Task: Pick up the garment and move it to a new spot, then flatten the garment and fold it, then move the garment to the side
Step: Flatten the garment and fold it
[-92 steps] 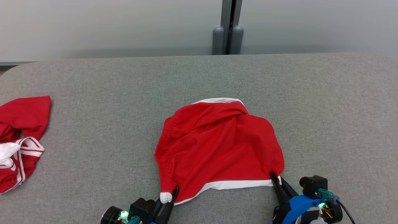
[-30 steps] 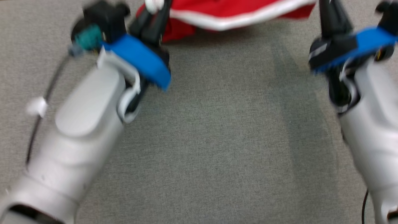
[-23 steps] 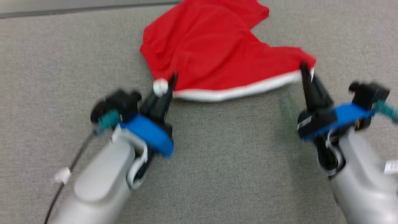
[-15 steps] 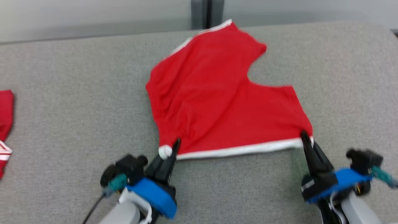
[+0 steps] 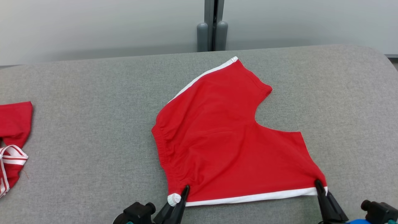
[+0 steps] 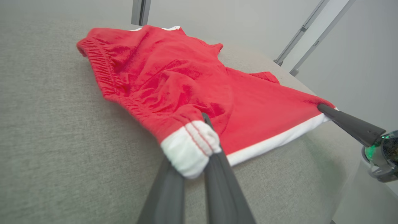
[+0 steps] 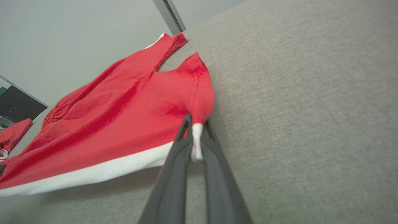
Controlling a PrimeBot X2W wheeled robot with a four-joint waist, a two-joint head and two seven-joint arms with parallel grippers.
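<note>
The dark left fingers (image 5: 184, 194) clamp the waistband end, and the dark right fingers (image 5: 321, 194) the leg end, of the white-striped near edge of the red fabric shorts (image 5: 224, 137), which lie spread on the grey cloth-covered counter (image 5: 77, 124), extending away from both.

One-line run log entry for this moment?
step: flatten | shorts: spread on table | left gripper: shut on near-left corner | right gripper: shut on near-right corner | other garment: far left, apart
</note>
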